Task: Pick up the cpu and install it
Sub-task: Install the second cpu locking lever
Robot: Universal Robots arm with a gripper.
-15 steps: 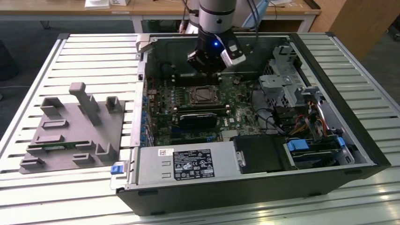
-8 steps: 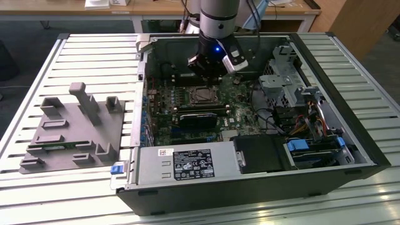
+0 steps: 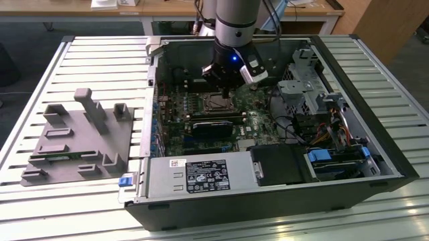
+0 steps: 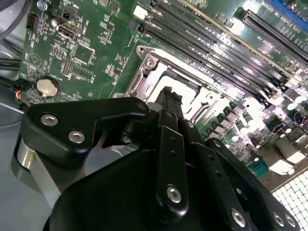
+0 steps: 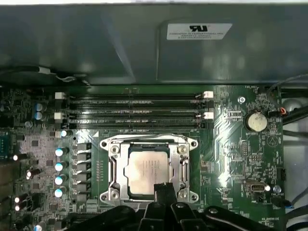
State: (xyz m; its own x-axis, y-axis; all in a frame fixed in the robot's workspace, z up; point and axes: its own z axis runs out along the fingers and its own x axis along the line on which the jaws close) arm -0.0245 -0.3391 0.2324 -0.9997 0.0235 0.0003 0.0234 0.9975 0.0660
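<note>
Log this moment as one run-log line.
claw: shut, above socket | silvery-grey square cpu: seated in metal-framed socket | green motherboard: inside open computer case

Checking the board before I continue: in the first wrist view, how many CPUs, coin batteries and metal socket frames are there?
cpu: 1
coin battery: 1
metal socket frame: 1
Total: 3

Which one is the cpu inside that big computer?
Find the green motherboard in the open computer case. Below the long black memory slots sits a shiny metal socket frame. The cpu is the flat silvery-grey square inside it.
</note>
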